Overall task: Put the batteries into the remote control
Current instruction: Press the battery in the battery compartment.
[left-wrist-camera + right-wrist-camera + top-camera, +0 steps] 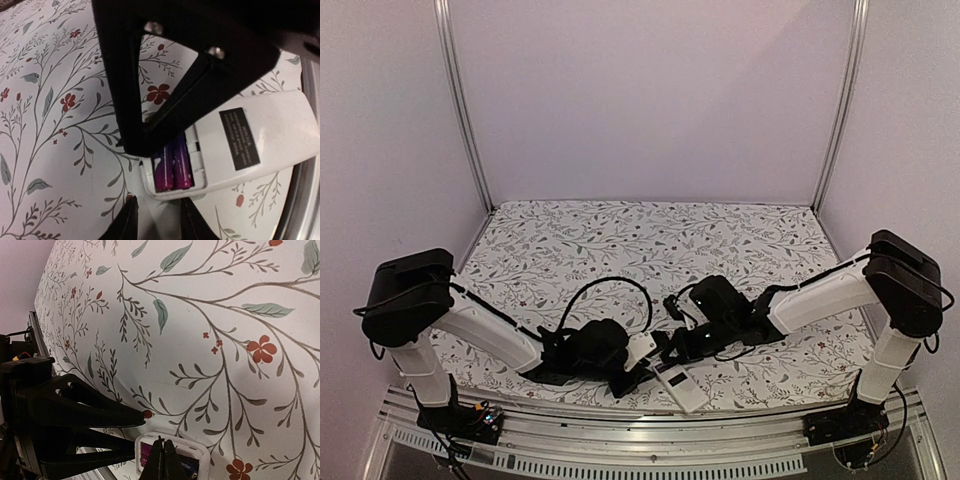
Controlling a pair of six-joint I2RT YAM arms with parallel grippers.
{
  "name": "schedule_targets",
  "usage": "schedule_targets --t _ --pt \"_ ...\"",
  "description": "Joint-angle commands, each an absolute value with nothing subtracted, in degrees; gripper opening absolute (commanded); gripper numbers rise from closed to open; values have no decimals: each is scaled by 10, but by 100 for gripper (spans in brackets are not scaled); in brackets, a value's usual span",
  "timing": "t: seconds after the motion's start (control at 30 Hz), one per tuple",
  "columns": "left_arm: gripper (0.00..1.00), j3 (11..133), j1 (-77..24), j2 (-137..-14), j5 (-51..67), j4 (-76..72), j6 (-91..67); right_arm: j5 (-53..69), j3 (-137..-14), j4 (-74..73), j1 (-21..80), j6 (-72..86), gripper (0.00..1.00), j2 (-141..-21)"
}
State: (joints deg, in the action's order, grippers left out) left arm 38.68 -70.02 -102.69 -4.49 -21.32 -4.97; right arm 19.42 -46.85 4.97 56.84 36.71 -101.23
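Two batteries point(173, 169) sit side by side in the open slot of the remote control point(280, 125); both read purple in the wrist views. The remote lies back up on the floral tablecloth point(225, 315), close to the table's near edge and just beside the metal rail point(620, 440). A black label point(240, 137) is on its white back, next to the slot.

Right gripper point(161, 444): my jaws are closed tight, finger against finger, with nothing between them. The joined tips point at the slot, directly over the batteries. I cannot confirm whether they touch the batteries.

Left gripper point(159, 222): my fingers point(131, 222) stand apart at the slot end of the remote, one on either side of that short edge. I cannot tell whether they press on the casing or only flank it.

Overhead view: both my arms reach inward and low, and the two grippers meet over the remote near the middle of the near edge. The left arm comes in from the left and the right arm from the right. The right gripper's black body covers the inner part of the slot in the left wrist view.
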Motion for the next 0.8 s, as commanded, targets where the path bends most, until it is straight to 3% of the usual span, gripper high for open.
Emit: schedule_targets --t 0.0,0.4,0.67,0.77 --pt "29 389 -702 -1054 -60 -191 -58 197 -434 39 592 388 0 -1026" --pt "29 384 -702 -1050 -57 -188 -60 177 -476 37 581 379 1 -1016" --pt "28 383 -702 -1051 -52 -194 -57 156 -475 16 566 391 16 -935" --pt "28 383 -703 -1051 -52 -194 -58 127 -473 -32 562 398 28 -920"
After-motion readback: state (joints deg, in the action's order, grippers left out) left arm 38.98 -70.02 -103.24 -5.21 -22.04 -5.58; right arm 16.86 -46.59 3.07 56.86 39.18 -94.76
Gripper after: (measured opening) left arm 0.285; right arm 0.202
